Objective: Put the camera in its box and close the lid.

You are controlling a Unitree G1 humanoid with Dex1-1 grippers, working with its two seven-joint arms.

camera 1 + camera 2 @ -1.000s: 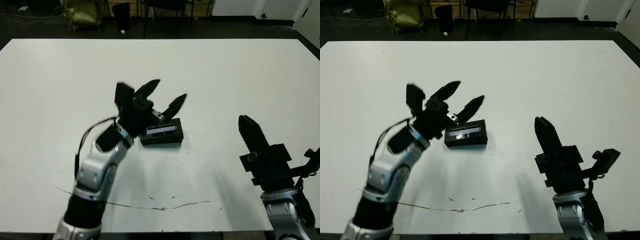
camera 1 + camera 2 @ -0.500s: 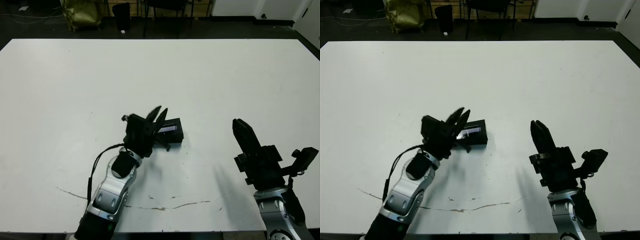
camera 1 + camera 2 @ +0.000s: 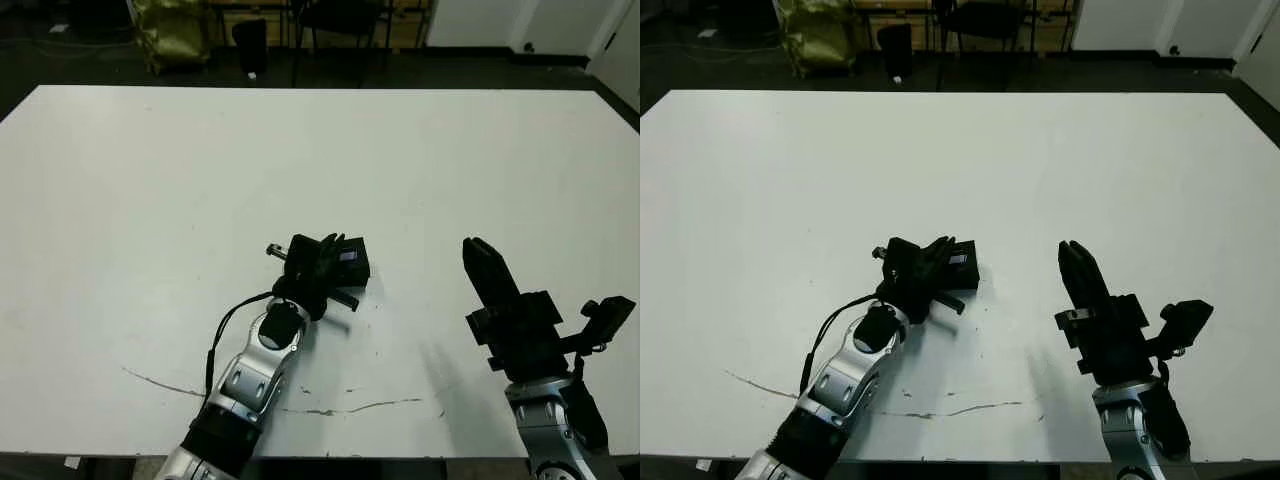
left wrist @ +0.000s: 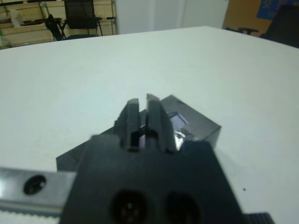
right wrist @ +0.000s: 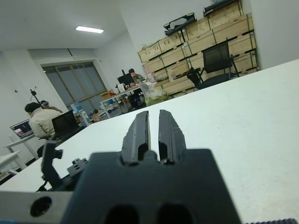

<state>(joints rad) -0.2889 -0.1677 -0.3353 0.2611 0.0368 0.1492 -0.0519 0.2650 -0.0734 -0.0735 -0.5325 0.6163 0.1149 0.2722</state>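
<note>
Left gripper [image 4: 145, 105] has dropped onto the flat black lid with its grey strip [image 3: 350, 262], fingers nearly together; press evenly. Right gripper [image 5: 153, 122] idles, fingers narrow.

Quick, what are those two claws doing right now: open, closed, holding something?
Left gripper: jaws closed, empty, resting over the lid of the box.
Right gripper: jaws closed, empty, raised above the table.

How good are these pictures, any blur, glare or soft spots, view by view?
Left eye view: evenly lit and sharp, with a soft shadow on the table beside the right gripper. Left wrist view: the left gripper and its body are blurred up close, and the lid behind it is soft. Right wrist view: the gripper is soft, and a ceiling light glares.
</note>
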